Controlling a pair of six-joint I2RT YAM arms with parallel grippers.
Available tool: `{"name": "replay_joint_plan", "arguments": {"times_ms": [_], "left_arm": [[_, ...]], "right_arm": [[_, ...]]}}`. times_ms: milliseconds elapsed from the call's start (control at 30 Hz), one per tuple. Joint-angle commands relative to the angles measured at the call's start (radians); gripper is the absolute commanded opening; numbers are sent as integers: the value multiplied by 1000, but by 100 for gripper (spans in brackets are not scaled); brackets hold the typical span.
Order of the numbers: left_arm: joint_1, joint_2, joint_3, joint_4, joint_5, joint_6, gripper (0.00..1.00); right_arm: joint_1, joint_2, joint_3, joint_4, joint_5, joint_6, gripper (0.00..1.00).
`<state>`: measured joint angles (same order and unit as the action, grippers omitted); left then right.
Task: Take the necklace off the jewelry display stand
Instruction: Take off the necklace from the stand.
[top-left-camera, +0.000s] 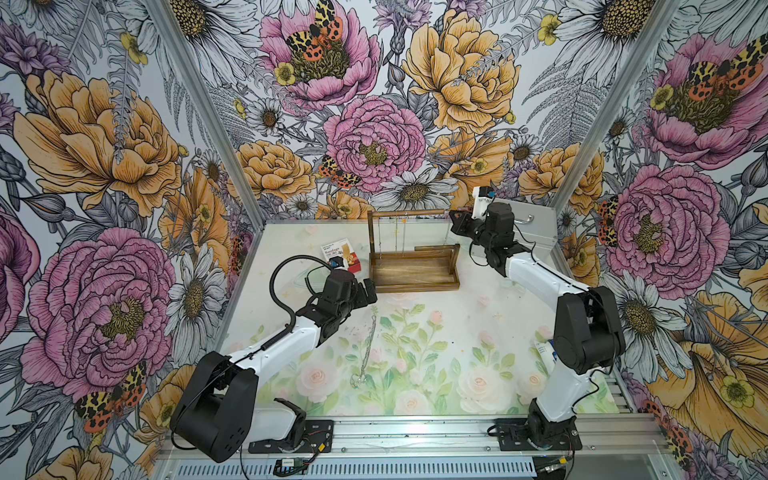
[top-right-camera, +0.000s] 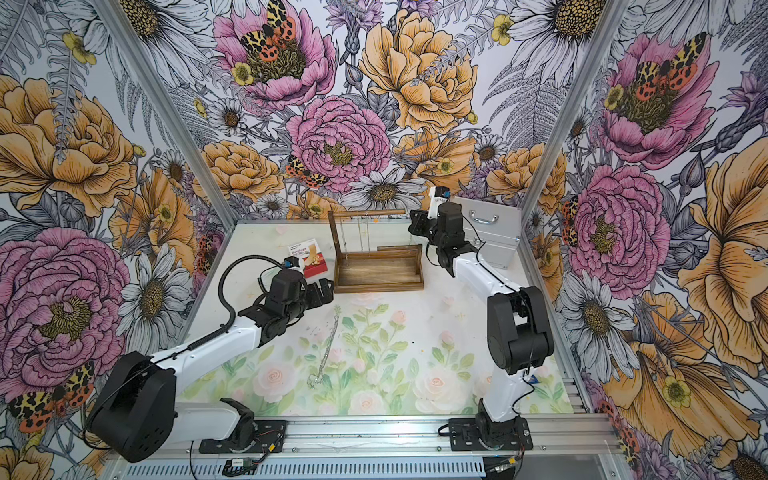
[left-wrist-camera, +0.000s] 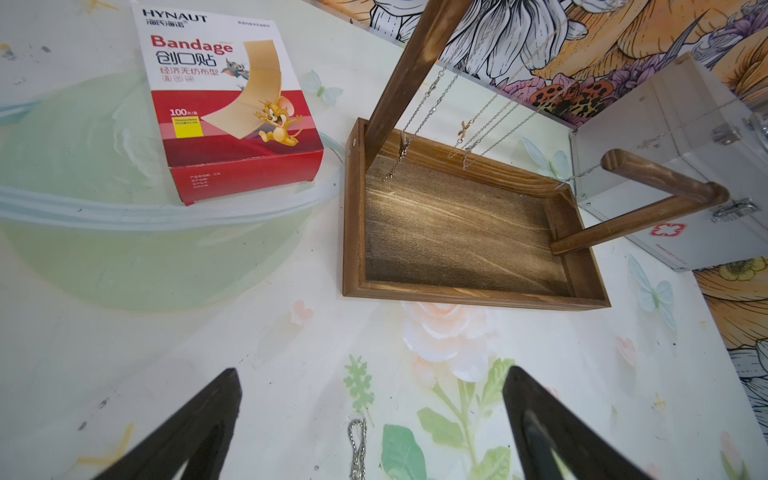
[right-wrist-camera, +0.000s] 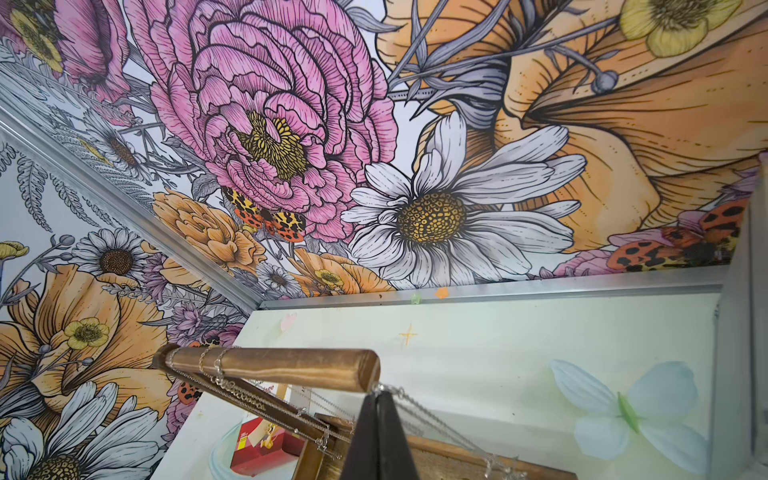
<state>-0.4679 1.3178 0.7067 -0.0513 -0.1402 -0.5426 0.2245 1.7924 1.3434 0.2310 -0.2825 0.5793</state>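
The jewelry display stand (top-left-camera: 415, 272) (top-right-camera: 376, 272) is dark wood and stands at the back of the table, with its tray (left-wrist-camera: 465, 293), upright post and top rod (right-wrist-camera: 270, 368). Thin chains (left-wrist-camera: 419, 110) hang from the rod. My right gripper (top-left-camera: 454, 217) (right-wrist-camera: 376, 395) is shut on a fine silver necklace (right-wrist-camera: 432, 419) right at the rod's free end, and the chain trails down toward the tray. I cannot tell whether it has left the rod. My left gripper (top-left-camera: 369, 291) (left-wrist-camera: 370, 395) is open and empty, low over the table in front of the tray's left corner.
Another silver chain (top-left-camera: 368, 353) (left-wrist-camera: 357, 440) lies stretched on the table in front of the left gripper. A red and white bandage box (top-left-camera: 341, 254) (left-wrist-camera: 232, 104) lies left of the stand. A silver metal case (top-left-camera: 530, 226) stands behind the right arm, and a white tube (top-left-camera: 544, 351) lies by that arm.
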Motion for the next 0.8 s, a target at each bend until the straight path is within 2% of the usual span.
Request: {"name": "replay_joint_plan", "arguments": {"times_ms": [0, 767], "left_arm": [[9, 3, 20, 14, 16, -2, 99], [9, -10, 16, 14, 17, 0, 99]], "right_arm": [[-11, -36, -18, 34, 17, 11, 0], [-54, -193, -70, 13, 115, 11, 0]]}}
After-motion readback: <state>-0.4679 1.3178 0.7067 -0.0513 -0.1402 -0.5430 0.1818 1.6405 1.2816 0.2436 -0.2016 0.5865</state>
